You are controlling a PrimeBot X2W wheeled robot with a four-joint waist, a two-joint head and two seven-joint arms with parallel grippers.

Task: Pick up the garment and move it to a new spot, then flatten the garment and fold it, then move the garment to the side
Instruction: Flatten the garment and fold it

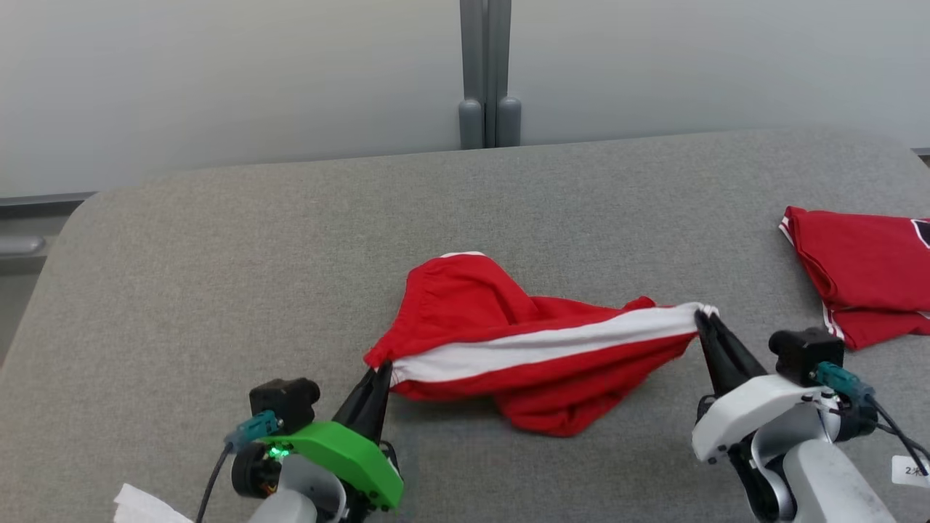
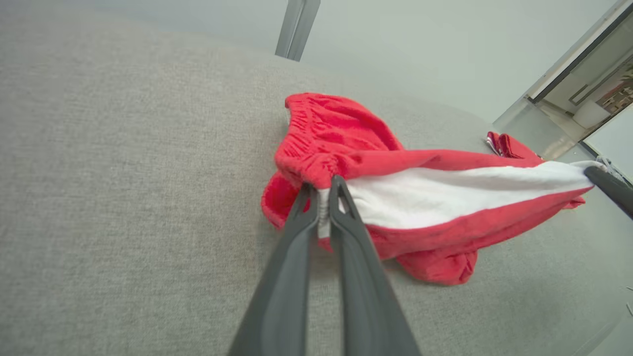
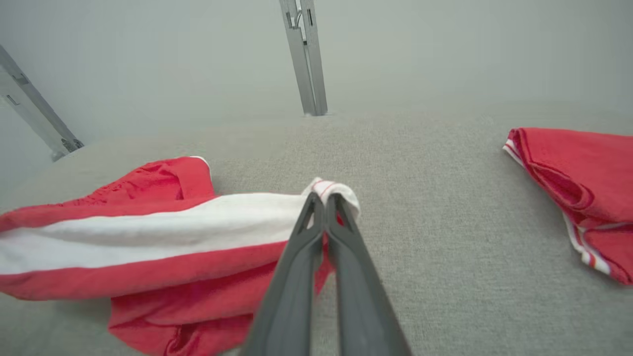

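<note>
The garment (image 1: 523, 341) is a pair of red shorts with a broad white side stripe, bunched near the table's middle. My left gripper (image 1: 379, 372) is shut on the waistband end of the stripe, seen close in the left wrist view (image 2: 324, 190). At the stripe's hem end my right gripper (image 1: 705, 316) is shut on the cloth, its fingertips pinching the white edge (image 3: 324, 198). The stripe stretches between the two grippers, lifted a little, while the rest of the garment (image 3: 173, 296) sags onto the table. In the left wrist view the right gripper's finger (image 2: 610, 185) shows at the far right.
The grey felt table (image 1: 218, 254) spreads widely to the left and behind. A second red garment (image 1: 864, 276), folded, lies at the right edge (image 3: 583, 188). A white scrap (image 1: 142, 505) sits at the front left. A pale wall with a grey post (image 1: 487, 73) stands behind.
</note>
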